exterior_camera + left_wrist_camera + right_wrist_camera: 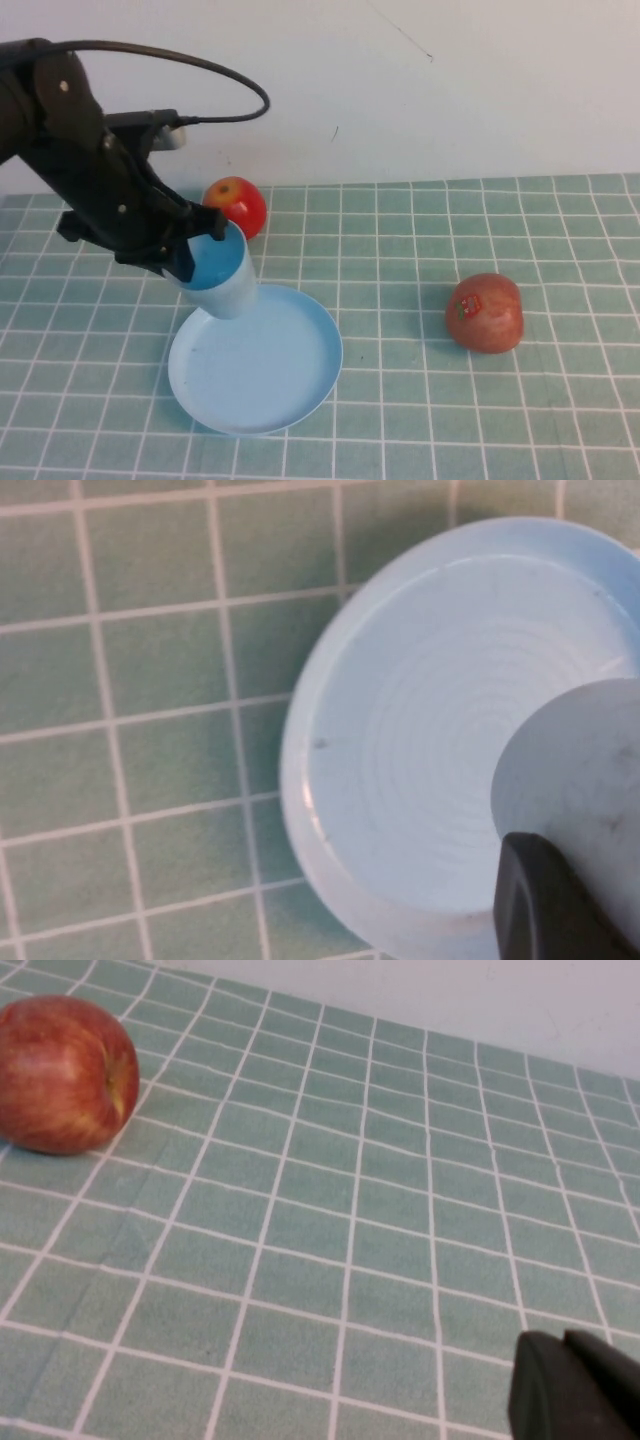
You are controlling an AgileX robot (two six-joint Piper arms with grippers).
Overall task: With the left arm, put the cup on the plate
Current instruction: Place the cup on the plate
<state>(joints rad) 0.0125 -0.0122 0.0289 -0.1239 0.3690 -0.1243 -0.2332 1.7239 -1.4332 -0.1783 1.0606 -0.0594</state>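
Note:
My left gripper [196, 246] is shut on the light-blue cup [222, 274], gripping it at the rim. The cup is tilted, and its base is at the back-left rim of the light-blue plate [275, 375]. I cannot tell whether the base touches the plate. In the left wrist view, the cup [585, 770] fills one corner with one black finger [545, 905] against its wall, and the plate [420, 730] lies beneath. My right gripper [580, 1385] shows only in the right wrist view, shut and empty, raised over the tiled cloth.
A red-yellow apple [238, 205] sits just behind the cup and the left gripper. A second reddish apple [485, 312] with a sticker lies to the right of the plate. An apple [62, 1072] also shows in the right wrist view. A white wall runs along the back.

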